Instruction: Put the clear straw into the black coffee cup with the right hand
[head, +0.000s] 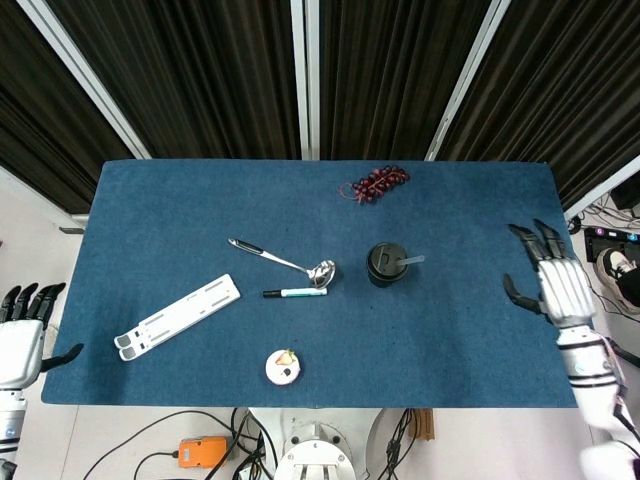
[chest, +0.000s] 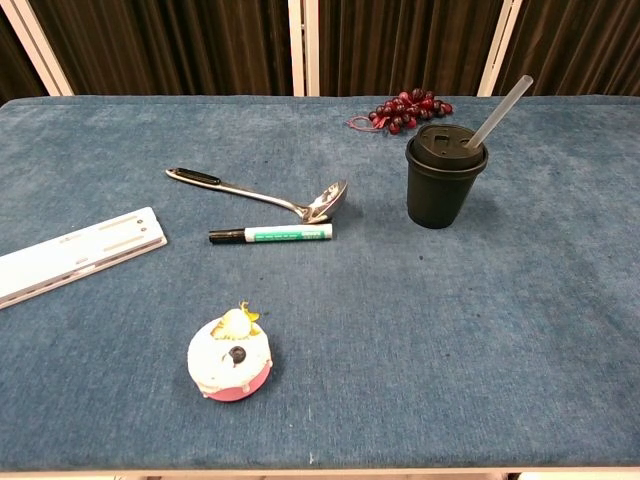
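Note:
The black coffee cup (head: 385, 265) (chest: 445, 187) stands upright right of the table's middle. The clear straw (head: 410, 262) (chest: 497, 113) sticks out of its lid, leaning to the right. My right hand (head: 556, 284) hangs near the table's right edge, fingers spread, holding nothing, well away from the cup. Off the table's left edge my left hand (head: 20, 338) is open as well. Neither hand shows in the chest view.
A metal ladle (chest: 262, 197) and a marker pen (chest: 270, 235) lie left of the cup. A white folding stand (head: 176, 317) is at the left, a small cupcake (chest: 231, 357) near the front edge, a bunch of dark grapes (chest: 403, 109) behind the cup.

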